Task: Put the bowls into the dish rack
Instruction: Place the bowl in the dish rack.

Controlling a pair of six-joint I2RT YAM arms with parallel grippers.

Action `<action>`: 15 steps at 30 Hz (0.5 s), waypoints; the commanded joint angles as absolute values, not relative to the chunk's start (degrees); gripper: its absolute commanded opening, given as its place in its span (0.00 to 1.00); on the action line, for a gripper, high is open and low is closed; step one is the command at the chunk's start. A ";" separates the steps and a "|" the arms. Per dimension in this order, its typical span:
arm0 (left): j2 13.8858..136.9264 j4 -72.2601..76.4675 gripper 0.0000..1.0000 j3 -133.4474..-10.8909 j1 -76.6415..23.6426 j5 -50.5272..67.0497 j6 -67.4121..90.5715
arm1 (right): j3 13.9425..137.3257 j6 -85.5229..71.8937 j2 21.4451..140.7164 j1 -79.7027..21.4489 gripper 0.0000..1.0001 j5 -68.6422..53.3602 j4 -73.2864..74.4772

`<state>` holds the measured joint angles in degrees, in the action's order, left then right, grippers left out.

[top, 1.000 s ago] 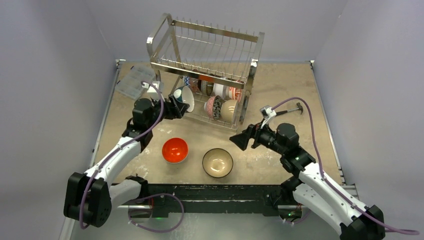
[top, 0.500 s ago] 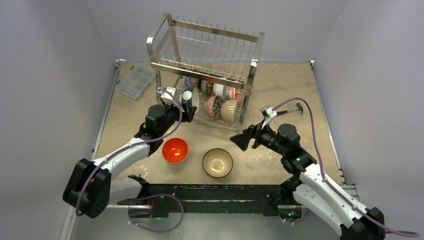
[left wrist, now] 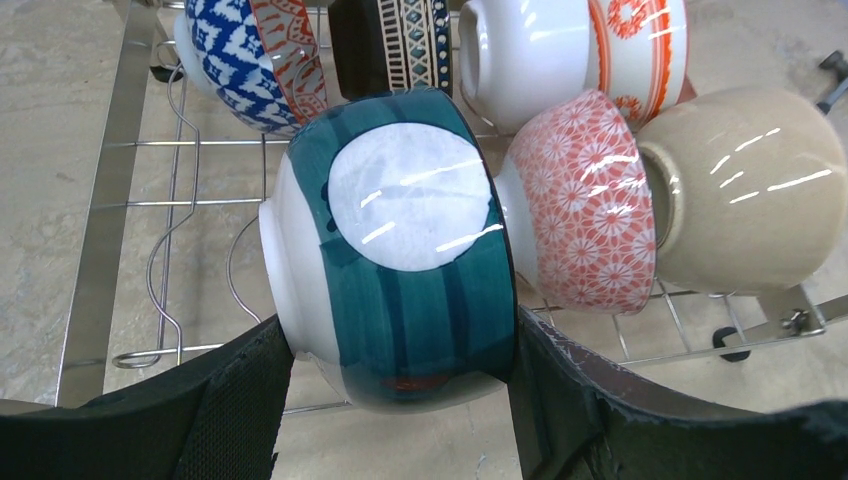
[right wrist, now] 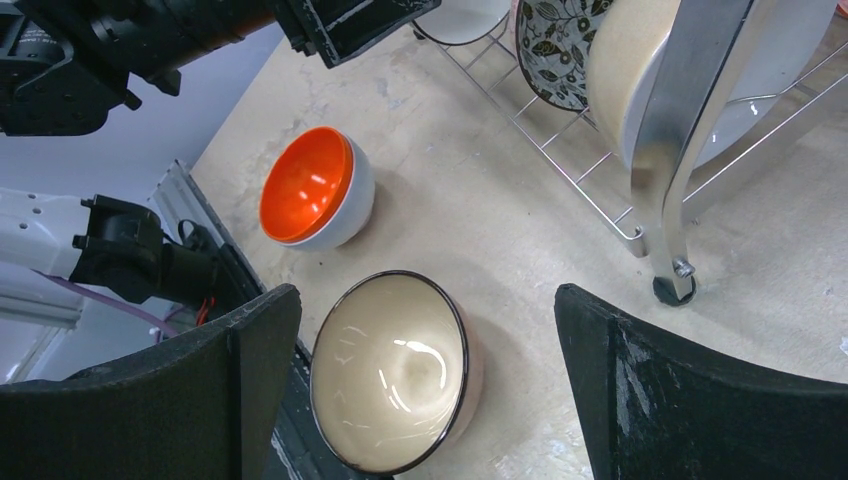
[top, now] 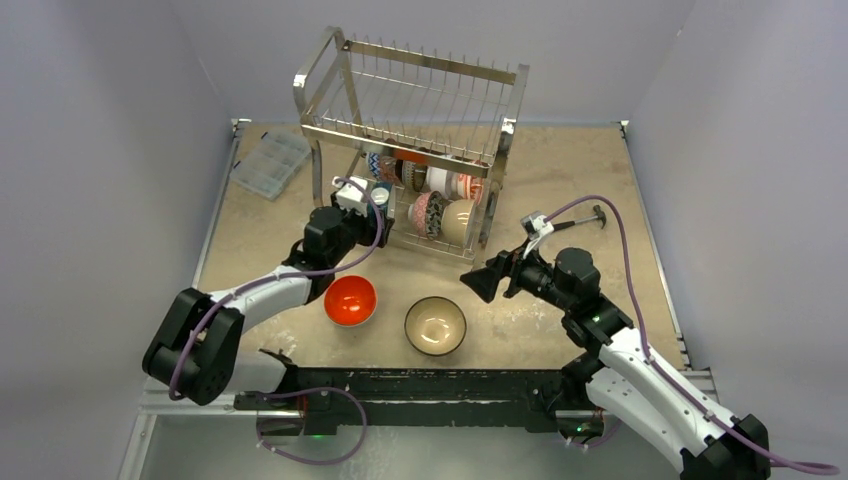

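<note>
Bowl [left wrist: 400, 240] sits pinched between fingers [left wrist: 240, 400] of left gripper [left wrist: 400, 340].

Two bowls on the table [top: 580, 160]: orange bowl [top: 351, 300], dark-rimmed bowl [top: 435, 325]. One rack [top: 420, 75], and the left wrist view counts six bowls there: blue bowl [left wrist: 235, 50], dark bowl [left wrist: 400, 40], white bowl [left wrist: 560, 60], pink bowl [left wrist: 585, 200], beige bowl [left wrist: 745, 185], teal bowl [left wrist: 410, 300]. One clear box [top: 270, 162]. Two arms, left arm [top: 250, 300] and right arm [top: 640, 360]
</note>
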<state>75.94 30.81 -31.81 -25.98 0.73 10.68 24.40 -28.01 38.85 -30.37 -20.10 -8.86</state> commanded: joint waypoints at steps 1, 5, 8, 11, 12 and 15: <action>76.94 39.78 0.00 -35.47 -26.28 0.11 6.55 | 24.53 -26.84 38.29 -30.41 0.99 -19.86 -8.59; 79.11 42.97 0.00 -34.72 -26.39 0.15 5.14 | 24.58 -26.26 38.14 -30.43 0.99 -19.76 -7.60; 80.48 43.42 0.00 -35.14 -26.54 0.16 4.02 | 24.39 -26.76 37.27 -30.41 0.99 -19.58 -7.33; 82.02 43.34 0.00 -36.05 -26.80 0.12 3.42 | 24.20 -27.00 36.52 -30.47 0.99 -19.52 -7.16; 82.52 43.29 0.00 -36.39 -26.87 0.17 3.35 | 24.17 -27.00 36.48 -30.42 0.99 -19.42 -7.12; 83.92 43.20 0.00 -37.26 -27.43 0.11 3.08 | 24.61 -26.75 36.84 -30.44 0.99 -19.25 -6.64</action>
